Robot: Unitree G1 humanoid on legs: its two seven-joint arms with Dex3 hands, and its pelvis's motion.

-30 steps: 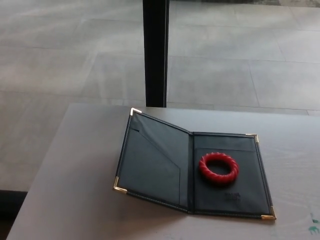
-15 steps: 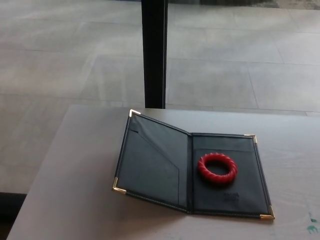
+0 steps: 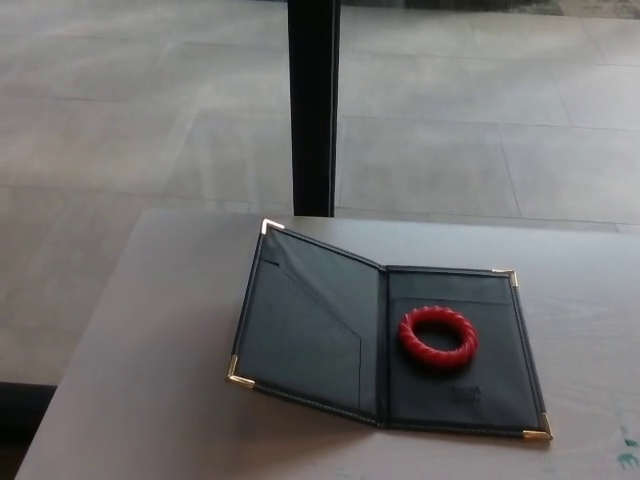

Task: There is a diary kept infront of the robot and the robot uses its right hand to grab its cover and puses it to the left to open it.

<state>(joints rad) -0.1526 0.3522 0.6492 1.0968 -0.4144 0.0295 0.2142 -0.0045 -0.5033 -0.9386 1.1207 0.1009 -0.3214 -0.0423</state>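
A dark diary (image 3: 385, 345) lay open on the table (image 3: 150, 380), a red ring (image 3: 438, 337) on its right page, a black post (image 3: 313, 105) behind; no robot hand showed.

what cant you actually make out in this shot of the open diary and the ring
- Both robot hands: outside the head view, so their state is unknown.
- Small embossed mark on the diary below the red ring: too small to read.
- Green mark at the table right edge: cut off by the frame.
- Whether the diary's left cover lies flat or sits raised: unclear from this angle.
- Black post: its top is cut off by the upper edge.
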